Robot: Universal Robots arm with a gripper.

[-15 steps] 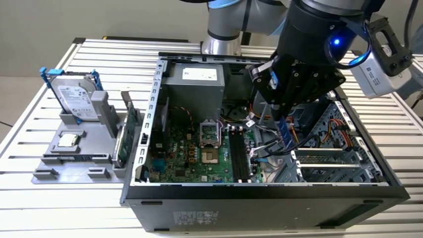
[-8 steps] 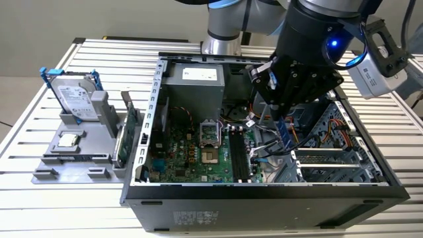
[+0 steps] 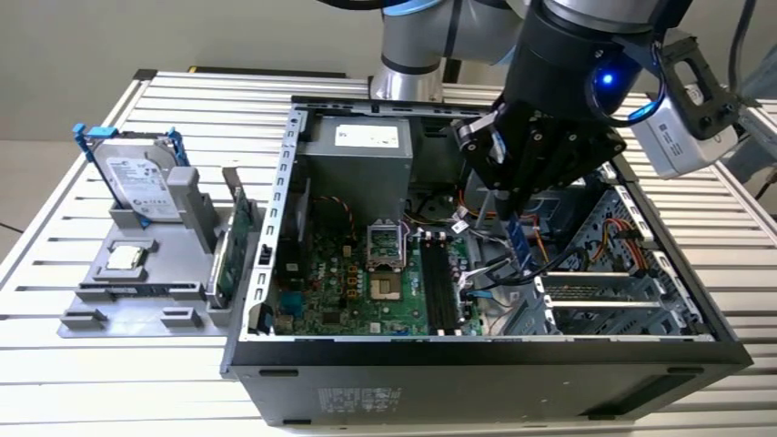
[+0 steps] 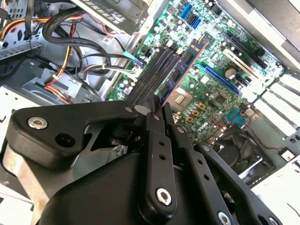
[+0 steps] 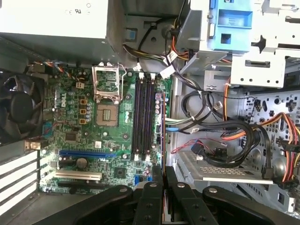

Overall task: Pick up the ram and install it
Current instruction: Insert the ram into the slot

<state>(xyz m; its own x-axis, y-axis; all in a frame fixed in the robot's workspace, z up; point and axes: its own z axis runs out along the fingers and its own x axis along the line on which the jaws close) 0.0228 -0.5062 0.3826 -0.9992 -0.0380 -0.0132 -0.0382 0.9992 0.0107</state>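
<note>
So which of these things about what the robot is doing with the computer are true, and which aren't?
1. The gripper is shut on the long, thin blue memory stick, holding it over the open black computer case. True.
2. The memory stick already sits in the green motherboard. False: the long black slots look empty, and the stick hangs from the gripper.
3. The silver hard drive in a blue frame stands in the grey holder outside the case, at the exterior view's left. True.
4. The green expansion card with a metal bracket is plugged into the motherboard. False: it stands on the grey holder, beside the case.
</note>
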